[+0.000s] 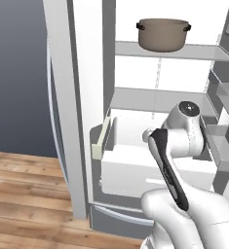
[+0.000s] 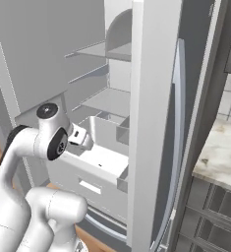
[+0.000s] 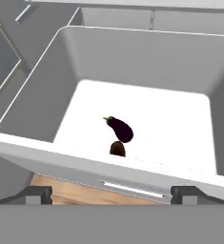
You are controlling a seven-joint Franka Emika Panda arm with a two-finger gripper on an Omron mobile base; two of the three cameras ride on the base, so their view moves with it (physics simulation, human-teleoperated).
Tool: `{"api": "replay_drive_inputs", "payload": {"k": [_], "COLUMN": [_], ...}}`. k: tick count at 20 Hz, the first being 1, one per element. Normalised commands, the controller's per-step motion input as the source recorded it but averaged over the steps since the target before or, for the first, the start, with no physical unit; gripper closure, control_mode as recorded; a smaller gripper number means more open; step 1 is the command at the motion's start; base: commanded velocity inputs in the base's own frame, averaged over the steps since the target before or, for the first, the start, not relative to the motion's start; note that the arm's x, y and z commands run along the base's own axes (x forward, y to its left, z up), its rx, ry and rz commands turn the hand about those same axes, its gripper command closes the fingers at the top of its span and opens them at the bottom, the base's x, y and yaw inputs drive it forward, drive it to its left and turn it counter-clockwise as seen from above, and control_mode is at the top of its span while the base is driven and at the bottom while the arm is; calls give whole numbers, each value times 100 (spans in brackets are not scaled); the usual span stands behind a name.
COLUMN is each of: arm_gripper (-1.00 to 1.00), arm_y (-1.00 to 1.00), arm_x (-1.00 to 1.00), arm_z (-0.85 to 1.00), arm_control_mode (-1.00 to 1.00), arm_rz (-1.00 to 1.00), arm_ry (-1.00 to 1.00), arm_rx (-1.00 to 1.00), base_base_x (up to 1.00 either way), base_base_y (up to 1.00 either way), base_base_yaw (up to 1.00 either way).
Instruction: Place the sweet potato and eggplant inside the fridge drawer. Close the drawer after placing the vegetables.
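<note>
The fridge drawer (image 3: pixel 61 157) stands pulled out, a white bin with a white front panel (image 1: pixel 100 143), and also appears in the right base view (image 2: pixel 104 165). On its white floor lies the eggplant (image 3: pixel 120 128), glossy and near black. The brown sweet potato (image 3: pixel 117 149) touches the eggplant on the side toward the drawer's front wall. My gripper (image 3: pixel 113 194) hovers above the front wall, open, with nothing between its fingertips (image 3: pixel 37 193). Both vegetables lie well below it.
A brown pot (image 1: pixel 163 34) sits on an upper fridge shelf. The open fridge door (image 1: pixel 62 107) stands to the left, another door (image 2: pixel 154 123) to the right. A marble counter (image 2: pixel 220 152) with dark drawers (image 2: pixel 210 206) lies at far right. Wooden floor (image 1: pixel 23 194) spreads below.
</note>
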Motion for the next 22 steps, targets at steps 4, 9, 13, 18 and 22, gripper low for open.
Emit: {"api": "replay_drive_inputs", "payload": {"k": [4,9,13,18,22], "arm_gripper": [-100,-100,-100,-100,-100], "arm_y": [64,45,9,0,0], "arm_x": [-92,-21,0,2,24], "arm_z": [3,-3,-34,-69,-91], "arm_control_mode": [-100,-100,-100,-100,-100], "arm_rz": [-1,-7,-4,0,0], "arm_ry": [-1,11,14,6,2], "arm_rx": [0,0,0,1,3], "base_base_x": [0,0,0,0,0], "base_base_y": [0,0,0,0,0], "base_base_yaw": [0,0,0,0,0]}}
